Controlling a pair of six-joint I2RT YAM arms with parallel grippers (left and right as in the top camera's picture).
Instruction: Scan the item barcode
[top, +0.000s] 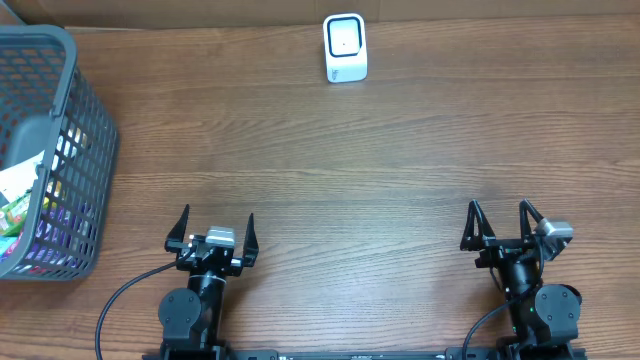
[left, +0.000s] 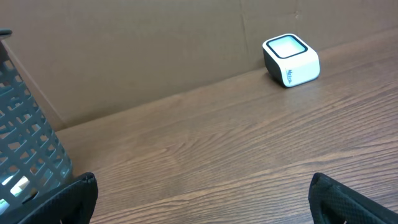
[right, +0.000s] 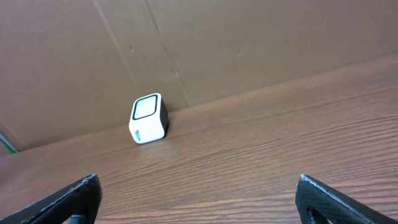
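Observation:
A small white barcode scanner (top: 345, 47) with a dark-rimmed window stands at the table's far edge, also seen in the left wrist view (left: 291, 60) and the right wrist view (right: 148, 118). Colourful packaged items (top: 20, 200) lie in a grey mesh basket (top: 85, 170) at the left; no barcode shows on them. My left gripper (top: 217, 222) rests open near the front edge, right of the basket, nothing between its fingers (left: 202, 186). My right gripper (top: 498, 215) is open at the front right, equally empty (right: 198, 183). Both point toward the scanner, far from it.
The basket's wall (left: 25, 155) fills the left edge of the left wrist view. A brown cardboard wall (right: 249, 43) runs along the back of the wooden table (top: 330, 170). Cables trail from both arm bases at the front edge.

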